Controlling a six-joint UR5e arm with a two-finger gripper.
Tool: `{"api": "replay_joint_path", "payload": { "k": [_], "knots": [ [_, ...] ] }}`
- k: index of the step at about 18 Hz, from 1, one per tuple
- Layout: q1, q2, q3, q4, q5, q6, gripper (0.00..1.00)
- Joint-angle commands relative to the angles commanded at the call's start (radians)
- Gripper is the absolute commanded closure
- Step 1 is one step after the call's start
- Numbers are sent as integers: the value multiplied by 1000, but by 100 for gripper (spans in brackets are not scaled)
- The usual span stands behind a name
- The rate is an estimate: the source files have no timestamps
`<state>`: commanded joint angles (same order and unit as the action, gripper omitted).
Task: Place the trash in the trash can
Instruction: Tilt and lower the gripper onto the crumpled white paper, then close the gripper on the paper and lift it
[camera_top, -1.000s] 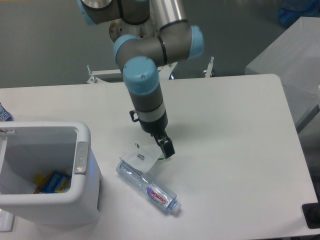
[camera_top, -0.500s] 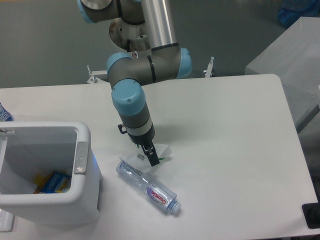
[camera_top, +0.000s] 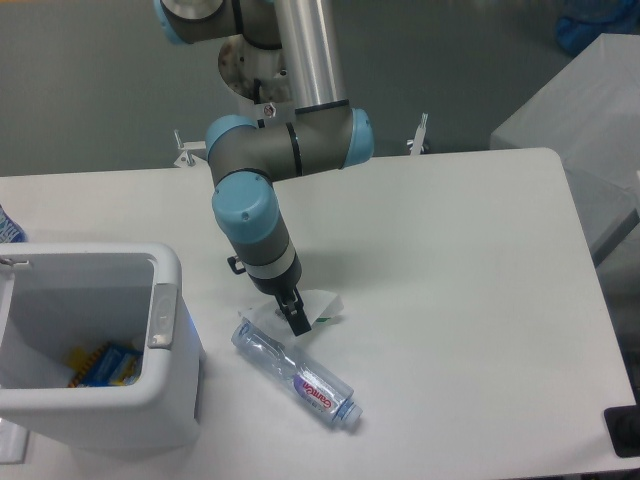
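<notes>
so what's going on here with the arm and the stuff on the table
The arm has its end effector down on the crumpled white wrapper, which lies on the table. Whether it has gripped the wrapper cannot be told. The crushed bottle lies just in front, untouched. The trash can stands to the side, with something blue and yellow already inside.

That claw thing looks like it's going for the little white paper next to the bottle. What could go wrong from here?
The crumpled flat white wrapper with green marks lies thin on the white table, so the black two-finger tool may slip off it or scrape the tabletop. The crushed clear plastic bottle with the pink-purple label lies right beside it and could get nudged or rolled. The boxy white plastic trash can has a tall rim that a carried wrapper must clear.
</notes>
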<state>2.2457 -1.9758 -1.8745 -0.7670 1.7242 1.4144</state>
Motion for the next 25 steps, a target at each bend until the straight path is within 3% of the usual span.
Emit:
{"api": "replay_joint_path", "payload": {
  "k": [5,6,13,17,22,25],
  "knots": [
    [0,5,2,-2,-5,-17,91],
    [0,5,3,-2,-6,-15,94],
    [9,31,2,-12,-12,-15,99],
    [40,122,5,-40,-32,-14,99],
    [162,264,72,-149,-317,-50,98],
    [192,296,126,-156,-405,-190,98]
  ]
}}
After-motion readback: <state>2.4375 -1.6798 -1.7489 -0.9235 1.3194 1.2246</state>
